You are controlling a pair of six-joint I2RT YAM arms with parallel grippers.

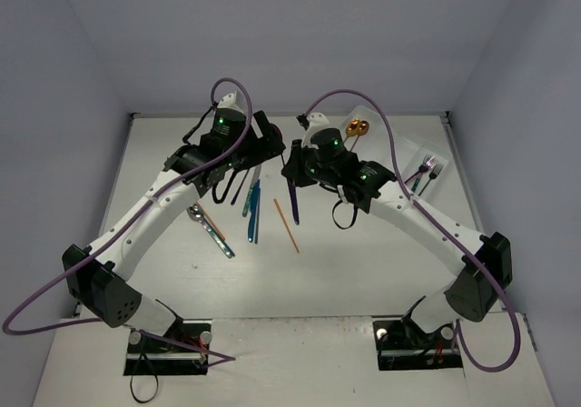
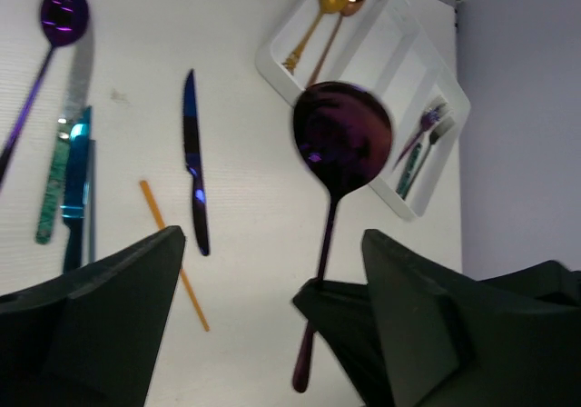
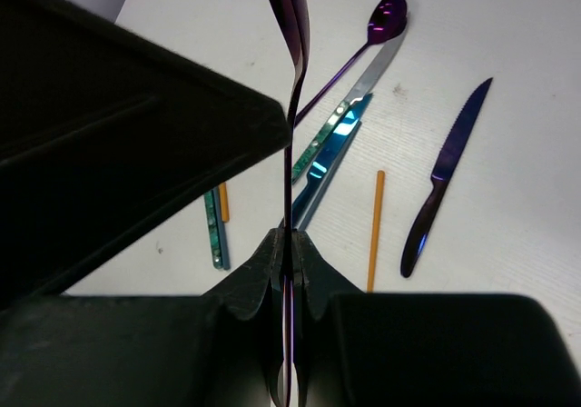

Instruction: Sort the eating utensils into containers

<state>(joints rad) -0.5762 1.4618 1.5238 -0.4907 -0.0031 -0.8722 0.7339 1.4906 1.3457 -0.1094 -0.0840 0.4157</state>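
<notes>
Pinching the handle of a purple spoon [image 2: 342,139], the right gripper [image 3: 289,243] is clenched and holds it above the table [image 2: 227,16]. The left gripper [image 2: 272,239] is released, its fingers [image 2: 109,316] wide apart on both sides of the spoon, not touching it. The white cutlery tray [image 2: 272,66] lies beyond.

Item: enclosed work bay, white table [image 1: 345,271] and three plain walls.
Table top matt white, flat, a few faint specks, soft shadows. Back wall [image 1: 290,34], left wall [image 1: 45,107] and right wall [image 1: 536,80] pale grey-lavender, unmarked, meeting the table at its far and side edges. Light even, diffuse.
</notes>
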